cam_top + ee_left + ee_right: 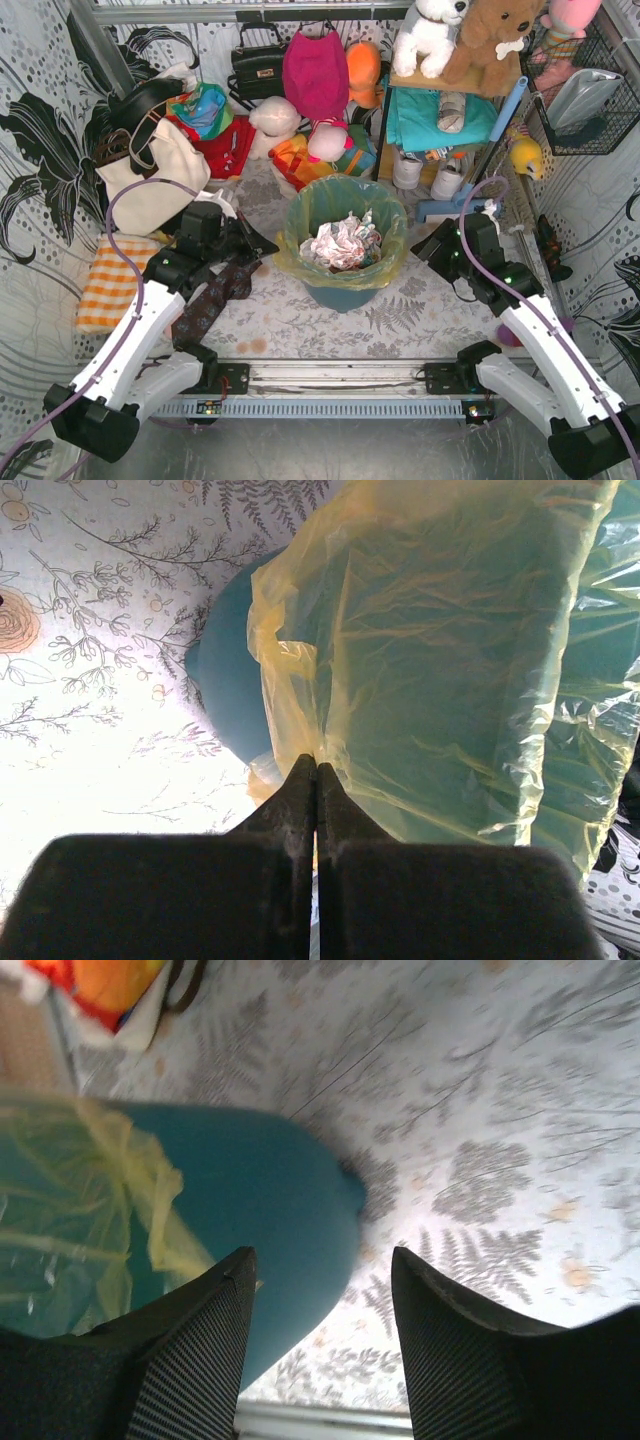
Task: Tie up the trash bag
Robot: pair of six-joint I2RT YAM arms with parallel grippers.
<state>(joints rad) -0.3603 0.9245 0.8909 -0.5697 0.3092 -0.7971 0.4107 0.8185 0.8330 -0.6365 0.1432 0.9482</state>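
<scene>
The top camera looks down from behind the arms (150,310) over the counter (300,320). Both wrist cameras closely face the bin (225,680) and bag (430,660) from opposite sides.

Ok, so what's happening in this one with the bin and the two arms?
The two arms are working at the trash bag, which lines the teal bin with crumpled paper inside; its top is spread open, not tied. The left gripper is shut at the bag's draped edge on the bin's left side and appears to pinch a fold. The right gripper is open beside the bin's other side, holding nothing.
</scene>
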